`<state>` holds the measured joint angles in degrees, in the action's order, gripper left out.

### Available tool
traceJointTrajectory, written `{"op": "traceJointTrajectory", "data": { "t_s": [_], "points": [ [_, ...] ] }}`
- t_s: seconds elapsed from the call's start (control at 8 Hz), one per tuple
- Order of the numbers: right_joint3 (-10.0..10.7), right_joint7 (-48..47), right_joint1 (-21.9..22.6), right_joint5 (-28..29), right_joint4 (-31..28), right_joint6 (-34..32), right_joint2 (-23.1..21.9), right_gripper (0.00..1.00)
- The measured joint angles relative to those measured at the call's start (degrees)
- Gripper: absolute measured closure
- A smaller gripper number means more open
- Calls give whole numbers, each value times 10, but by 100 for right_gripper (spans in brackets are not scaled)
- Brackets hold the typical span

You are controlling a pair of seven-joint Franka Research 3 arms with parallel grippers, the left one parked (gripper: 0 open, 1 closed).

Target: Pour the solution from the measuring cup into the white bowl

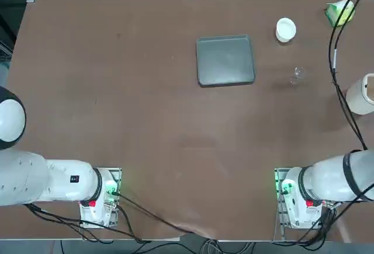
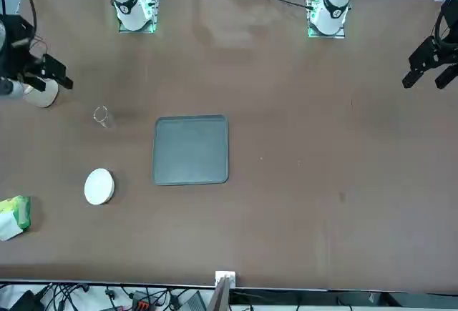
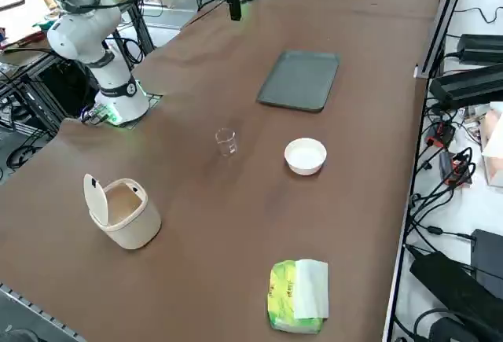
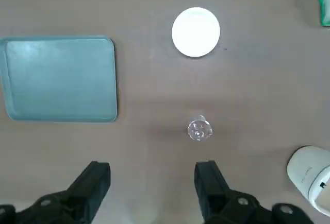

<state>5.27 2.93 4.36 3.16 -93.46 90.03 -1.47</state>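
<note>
The measuring cup (image 4: 199, 130) stands upright on the tabletop (image 1: 146, 119), apart from the white bowl (image 4: 196, 32), which sits at about its 12 o'clock in the wrist view. The right hand (image 4: 154, 175) hangs high above with fingers spread and empty, the cup just ahead of it. Whether the cup holds solution cannot be told.

The right arm (image 1: 333, 178) is glossy white with rounded links and a black band at a joint. Its base (image 1: 292, 198) glows green, with a red part beside it. Black cables trail off it. The right gripper (image 4: 152, 190) has black, blocky fingers (image 4: 209, 175).
</note>
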Motion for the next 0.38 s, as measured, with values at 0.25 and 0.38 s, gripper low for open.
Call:
{"op": "traceJointTrajectory", "data": {
  "t_s": [0.25, 0.38],
  "points": [
    [3, 0, 8, 0, -10, 9, -20, 0],
    [3, 0, 12, -1, -5, 14, -20, 0]
  ]
}}
